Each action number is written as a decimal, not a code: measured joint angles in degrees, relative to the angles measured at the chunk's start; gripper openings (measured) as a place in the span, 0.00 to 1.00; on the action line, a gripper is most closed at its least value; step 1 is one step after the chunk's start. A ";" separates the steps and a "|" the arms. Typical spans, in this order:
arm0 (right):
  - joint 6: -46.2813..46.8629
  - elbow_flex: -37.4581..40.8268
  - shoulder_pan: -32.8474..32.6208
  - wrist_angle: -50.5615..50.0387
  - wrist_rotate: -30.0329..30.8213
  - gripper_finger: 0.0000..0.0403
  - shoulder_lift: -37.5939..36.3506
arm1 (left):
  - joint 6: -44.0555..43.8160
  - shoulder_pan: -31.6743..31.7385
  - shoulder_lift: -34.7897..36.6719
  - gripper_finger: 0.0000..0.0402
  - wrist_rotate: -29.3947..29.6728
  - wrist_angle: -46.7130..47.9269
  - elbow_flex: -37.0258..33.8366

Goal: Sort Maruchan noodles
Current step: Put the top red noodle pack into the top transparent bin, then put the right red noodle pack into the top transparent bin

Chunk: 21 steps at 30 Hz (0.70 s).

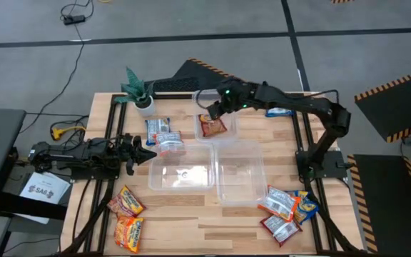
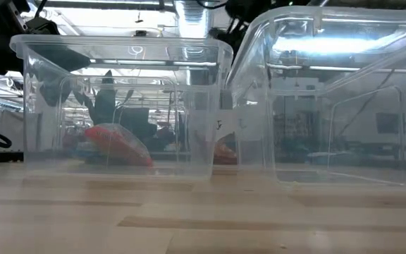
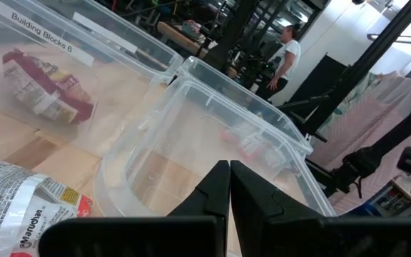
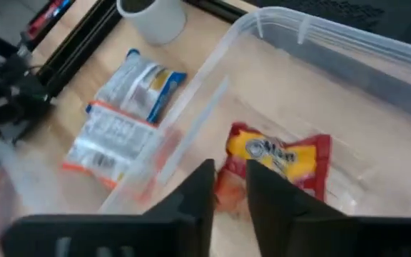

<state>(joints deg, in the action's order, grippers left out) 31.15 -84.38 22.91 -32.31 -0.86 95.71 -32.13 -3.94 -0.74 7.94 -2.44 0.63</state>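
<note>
Packets: Maruchan noodles lie in groups; red packet (image 1: 212, 127) in the small clear bin (image 1: 228, 116) upper centre of the high view; blue-white pair (image 1: 164, 134) just left of that bin; orange-red pair (image 1: 128, 216) lower left; mixed cluster (image 1: 287, 208) lower right.
Handling: judged light, crinkly plastic over a stiff brittle noodle block; slick wrapper, so a hard squeeze could crack the block; best taken across the short width at mid-body or by a sealed end flap.
Right gripper (image 1: 212, 111): hangs over the middle of the small bin; fingers (image 4: 195, 193) nearly together with only a thin gap, nothing between them.
Packet vs right claw: red packet (image 4: 280, 160) sits just under and slightly ahead of the fingertips, inside the bin, apart from them.
Left gripper (image 1: 147, 152): centre left of the high view, pointing at the big bins; fingers (image 3: 216, 187) closed together, empty.
Packet vs left claw: blue-white pair lies just above the tips in the high view; one wrapper (image 3: 20, 210) shows right beside the left wrist; contact cannot be told.
Big bins: two clear tubs (image 1: 182, 175) (image 1: 240, 171) mid-table; left one (image 2: 118, 106) looks empty itself, with packets showing through its wall.
Stage: judged early, one packet binned.
</note>
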 joint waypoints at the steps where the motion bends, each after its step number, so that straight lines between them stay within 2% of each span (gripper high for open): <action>1: -0.68 0.00 0.47 -1.80 -2.36 0.34 -1.59 | 0.48 0.00 0.00 0.00 0.00 0.02 0.00; 6: -3.64 0.00 0.67 -17.72 -19.38 0.50 -11.67 | 2.32 0.01 0.00 0.00 0.01 0.01 0.01; 8: -3.50 0.00 -1.17 -26.18 -25.65 0.54 -15.98 | 1.97 0.02 -0.01 0.00 0.01 0.02 -0.01; 10: -1.27 0.00 -4.33 -34.27 -29.13 0.57 -20.33 | 1.95 0.00 0.01 0.00 0.02 0.02 -0.01; 13: 8.60 0.32 -11.84 -44.05 -28.29 0.59 -26.51 | 1.93 0.00 -0.01 0.00 0.02 0.02 -0.01; 15: 19.37 1.53 -18.69 -47.95 -25.77 0.59 -29.86 | 1.92 0.01 0.00 0.00 0.02 0.01 0.00; 17: 31.91 3.59 -26.70 -49.78 -23.92 0.59 -32.34 | 1.91 -0.01 0.00 0.00 0.02 0.01 -0.01; 21: 53.64 8.97 -44.52 -47.32 -23.66 0.59 -35.43 | 1.91 0.00 0.01 0.00 0.02 0.00 0.01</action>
<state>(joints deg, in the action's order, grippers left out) 84.79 -75.41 -21.61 -79.63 -24.51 60.28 -30.22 -3.94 -0.73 7.97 -2.44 0.64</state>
